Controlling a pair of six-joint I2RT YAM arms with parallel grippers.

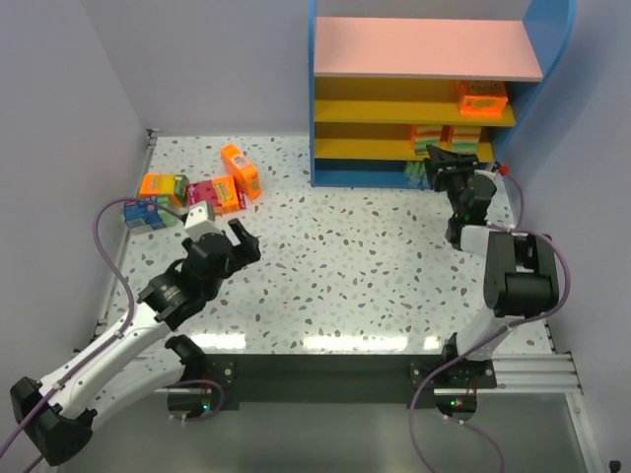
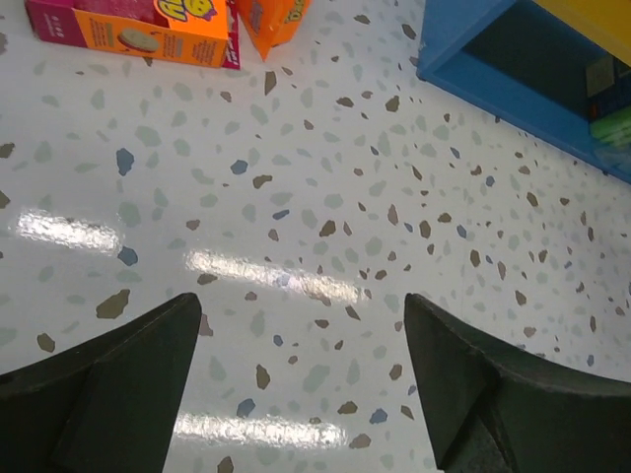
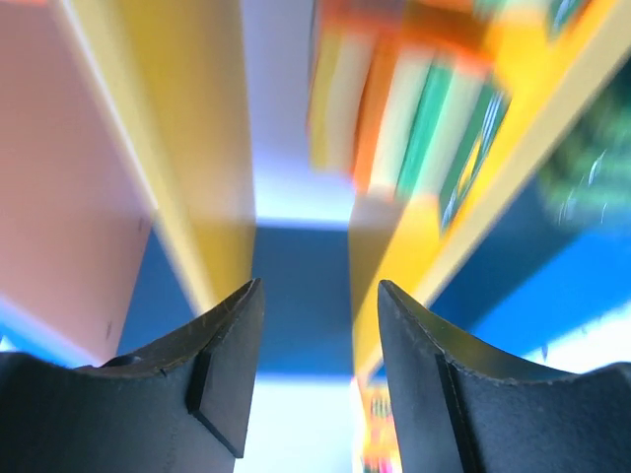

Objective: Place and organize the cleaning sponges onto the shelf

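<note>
A cluster of sponges [image 1: 225,194] lies at the far left of the table [image 1: 365,266], just beyond the left gripper [image 1: 244,236], which hangs over the tabletop with its fingers apart. More sponges sit at the right end of the yellow tiers of the shelf [image 1: 424,44], close to the right gripper [image 1: 449,160].

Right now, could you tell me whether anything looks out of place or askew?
The loose sponge packs at the table's far left lie jumbled at mixed angles, one orange pack lying diagonally. Stacked packs on the shelf look tidy.
</note>
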